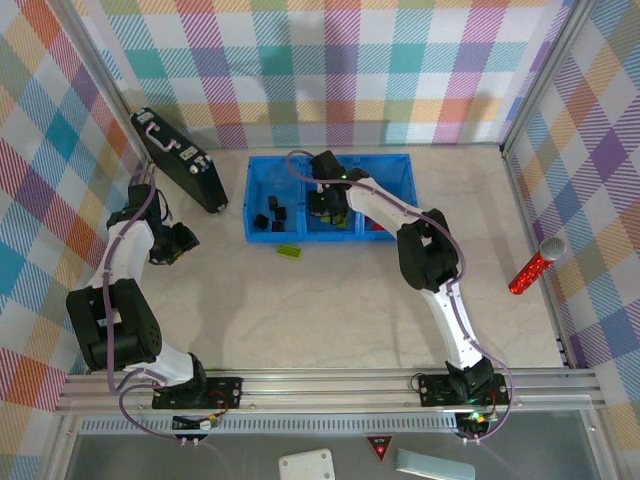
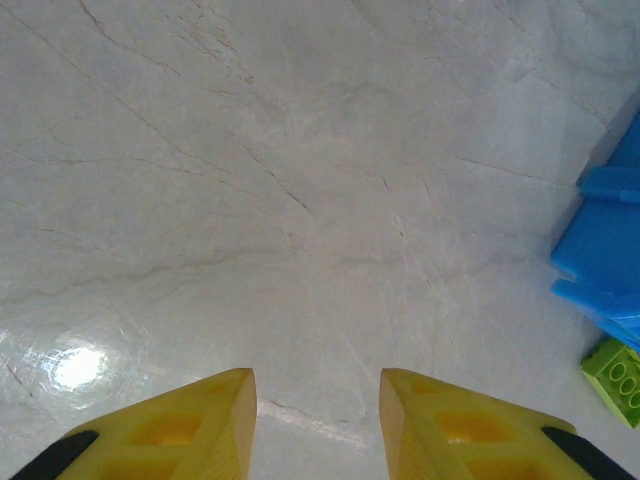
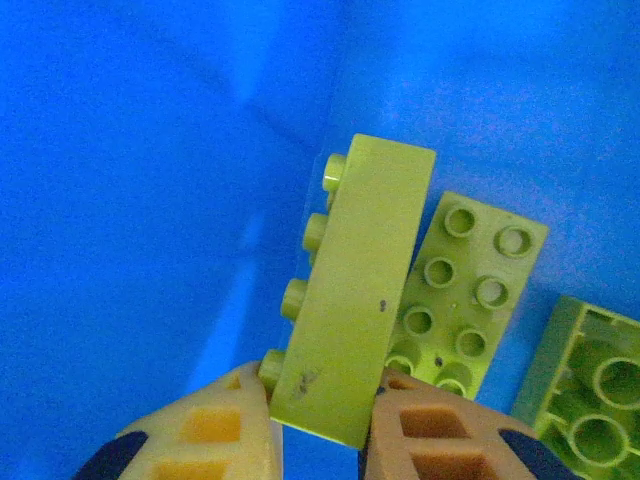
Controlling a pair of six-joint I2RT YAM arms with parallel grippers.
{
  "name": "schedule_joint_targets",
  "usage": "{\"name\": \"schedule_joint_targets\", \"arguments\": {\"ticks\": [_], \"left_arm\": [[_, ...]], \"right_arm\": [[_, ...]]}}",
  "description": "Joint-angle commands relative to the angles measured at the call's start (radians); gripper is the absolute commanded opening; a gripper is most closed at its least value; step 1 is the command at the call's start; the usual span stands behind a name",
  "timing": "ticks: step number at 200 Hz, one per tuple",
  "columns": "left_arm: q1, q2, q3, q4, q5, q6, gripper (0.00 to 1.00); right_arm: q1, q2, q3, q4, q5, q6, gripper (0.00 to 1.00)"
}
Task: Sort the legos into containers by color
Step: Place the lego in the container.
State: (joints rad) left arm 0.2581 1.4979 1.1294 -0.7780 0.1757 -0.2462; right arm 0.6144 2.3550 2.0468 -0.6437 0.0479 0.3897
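My right gripper (image 3: 320, 400) is shut on a lime-green lego (image 3: 355, 300), held on edge inside the blue tray's middle compartment (image 1: 330, 165). Two more green legos (image 3: 465, 290) lie flat under it. From above, the right gripper (image 1: 325, 198) hangs over that compartment. Black legos (image 1: 272, 212) sit in the left compartment and red ones (image 1: 379, 229) in the right. One green lego (image 1: 289, 251) lies on the table just in front of the tray, also at the edge of the left wrist view (image 2: 618, 380). My left gripper (image 2: 318, 400) is open over bare table, left of the tray (image 2: 610, 250).
A black case (image 1: 180, 160) with silver latches leans at the back left, close behind my left arm. A red cylinder (image 1: 535, 265) with a silver cap stands by the right wall. Checkered walls close in the table on three sides.
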Motion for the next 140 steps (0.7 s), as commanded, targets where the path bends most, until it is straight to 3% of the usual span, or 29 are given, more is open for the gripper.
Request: {"name": "schedule_joint_targets", "arguments": {"ticks": [1, 140], "left_arm": [[0.015, 0.009, 0.004, 0.003, 0.018, -0.001, 0.37], [0.016, 0.024, 0.009, 0.004, 0.025, -0.002, 0.37]], "right_arm": [[-0.004, 0.028, 0.036, 0.032, -0.018, 0.047, 0.23], [-0.004, 0.000, 0.036, 0.027, -0.016, 0.029, 0.38]]}}
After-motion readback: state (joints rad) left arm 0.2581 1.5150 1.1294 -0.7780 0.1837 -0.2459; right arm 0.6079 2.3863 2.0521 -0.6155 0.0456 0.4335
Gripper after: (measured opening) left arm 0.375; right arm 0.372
